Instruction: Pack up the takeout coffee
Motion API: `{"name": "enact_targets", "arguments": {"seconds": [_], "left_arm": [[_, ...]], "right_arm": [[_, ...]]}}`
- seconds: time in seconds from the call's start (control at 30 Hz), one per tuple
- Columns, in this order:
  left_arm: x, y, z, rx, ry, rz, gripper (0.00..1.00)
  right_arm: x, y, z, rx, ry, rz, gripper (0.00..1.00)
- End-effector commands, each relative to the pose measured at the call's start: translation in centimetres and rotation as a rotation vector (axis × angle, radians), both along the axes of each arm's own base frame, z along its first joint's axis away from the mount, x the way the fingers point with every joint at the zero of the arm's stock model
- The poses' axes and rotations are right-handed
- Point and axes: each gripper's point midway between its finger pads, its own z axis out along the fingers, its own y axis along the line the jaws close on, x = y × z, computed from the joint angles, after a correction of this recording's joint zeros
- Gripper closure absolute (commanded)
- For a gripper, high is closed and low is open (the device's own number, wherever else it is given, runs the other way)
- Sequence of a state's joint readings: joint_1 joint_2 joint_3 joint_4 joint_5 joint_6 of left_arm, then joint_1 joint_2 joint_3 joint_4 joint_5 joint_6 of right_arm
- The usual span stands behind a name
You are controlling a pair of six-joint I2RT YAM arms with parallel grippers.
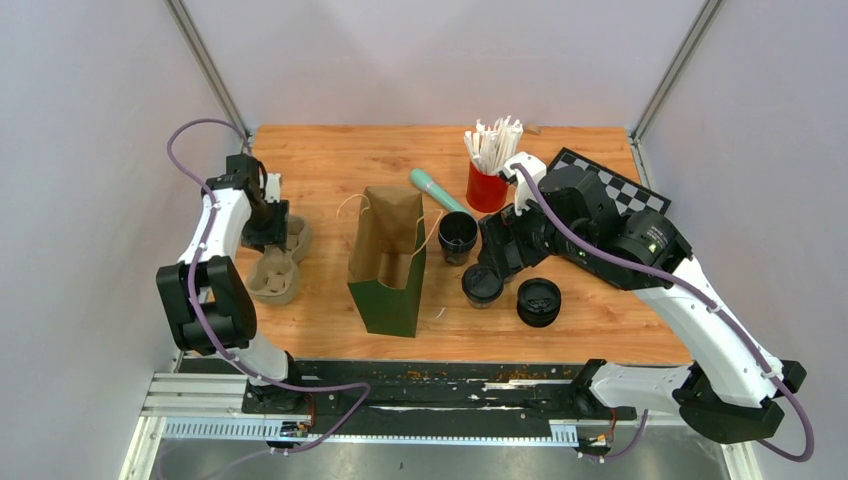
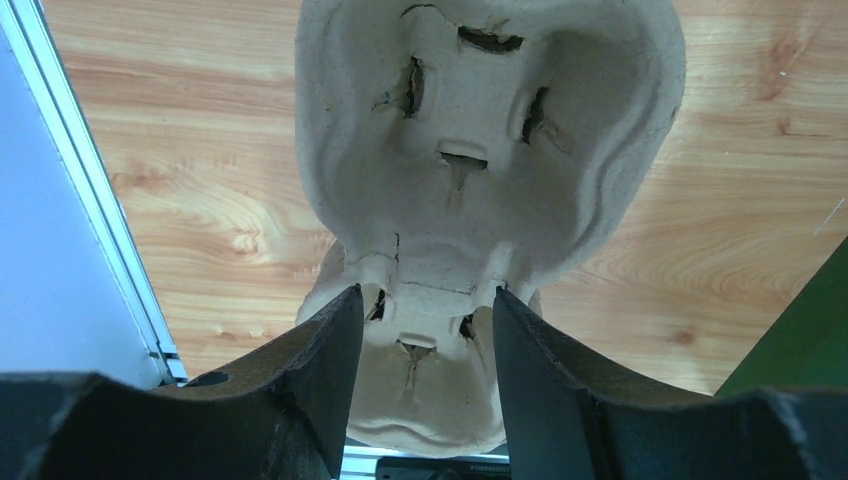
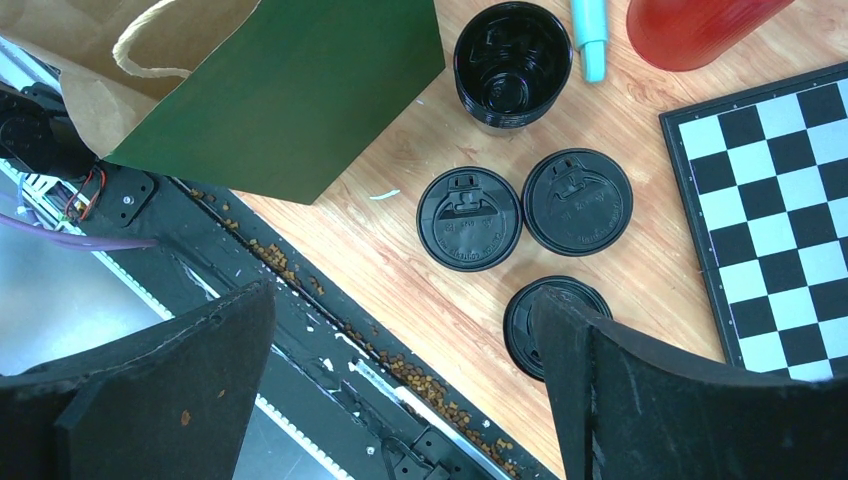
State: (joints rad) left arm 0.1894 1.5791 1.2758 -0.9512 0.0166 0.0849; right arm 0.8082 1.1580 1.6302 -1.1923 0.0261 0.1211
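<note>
Cup carrier (image 2: 480, 180) lies flat on the desk (image 1: 330, 160), far left, well apart from the cups. Left hand (image 2: 422, 312) is over its centre ridge, fingers close on both sides; cannot tell if it's pinching yet. For a good grasp: bite the centre ridge squarely, since pulp tears easily, and lift level. Right hand (image 3: 400, 400) hovers spread wide over three lids (image 3: 468, 218), with the open cup (image 3: 512, 62) beyond. Paper bag (image 1: 388, 265) stands upright between carrier and cups and likely blocks a straight slide across.
</note>
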Motion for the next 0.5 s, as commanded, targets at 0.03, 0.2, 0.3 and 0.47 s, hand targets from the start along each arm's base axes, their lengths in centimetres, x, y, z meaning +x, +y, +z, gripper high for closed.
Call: {"name": "enact_targets", "arguments": {"seconds": [0.03,0.2,0.3,0.47], "left_arm": [[0.5,0.2,-0.2,-0.008,-0.024,-0.025,0.41],[0.0,0.2,-1.0,-0.004,0.001,-0.028,0.43],[0.0,0.4,-1.2,0.002,-0.001,-0.026,0.43],[0.2,0.1,-1.6,-0.014,0.003,-0.034,0.43]], "right_arm": [[0.5,-0.4,2.1,0.029,-0.064,-0.017,0.00],[0.5,-0.5,2.1,0.027,-0.065,-0.022,0.00],[0.5,-0.7,2.2,0.027,-0.068,-0.028,0.00],[0.4,-0.7,2.3,0.035,-0.066,-0.032,0.00]]}}
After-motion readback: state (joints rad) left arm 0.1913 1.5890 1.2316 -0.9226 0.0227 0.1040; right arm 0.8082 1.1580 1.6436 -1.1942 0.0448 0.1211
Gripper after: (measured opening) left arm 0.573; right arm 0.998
